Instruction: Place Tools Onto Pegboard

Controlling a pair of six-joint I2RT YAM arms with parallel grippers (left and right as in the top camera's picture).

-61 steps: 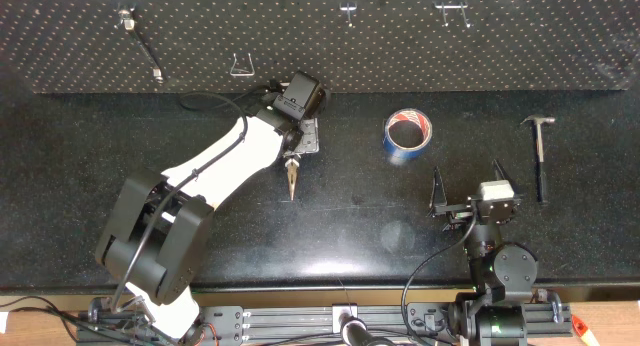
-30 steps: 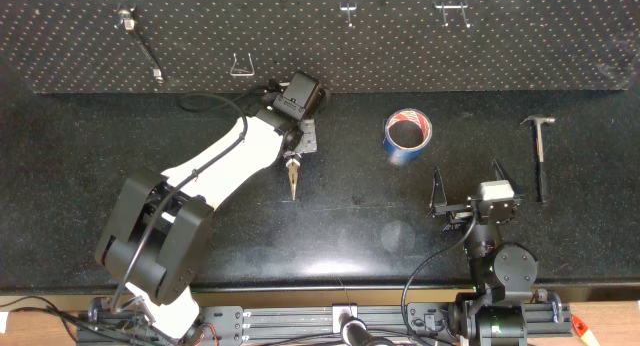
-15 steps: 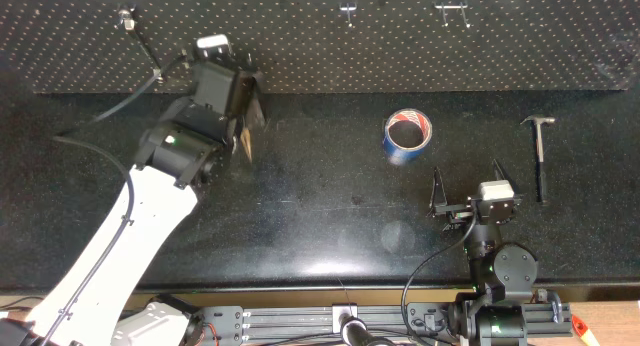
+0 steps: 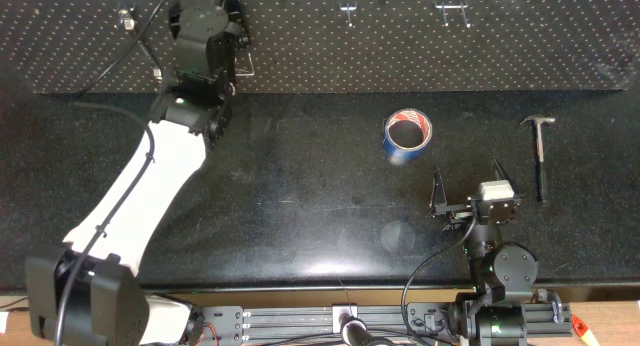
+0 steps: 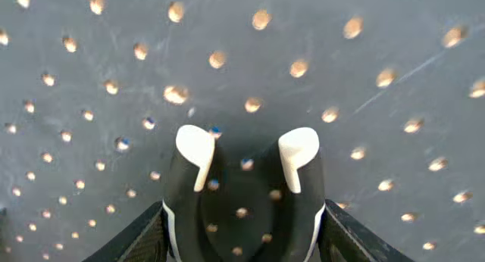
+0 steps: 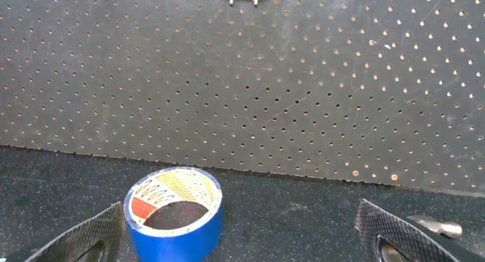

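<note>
Two pliers handles (image 5: 194, 152), rest hidden.

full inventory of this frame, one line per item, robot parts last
pegboard: 1, dark with pale holes, behind the table
table: 1, black, in front of the pegboard
tape roll: 1, blue, on the table right of centre
hammer: 1, dark handle with a metal head, on the table at the far right
long tool: 1, dark with metal ends, on the pegboard's left part
peg hooks: 2, metal, bare, high on the pegboard
wire hook: 1, metal, low on the pegboard beside the left arm
pliers: 1, dark handles with pale ends, held close to the pegboard
left gripper: 1, black, shut on the pliers
right gripper: 1, black, open, facing the tape roll
</note>
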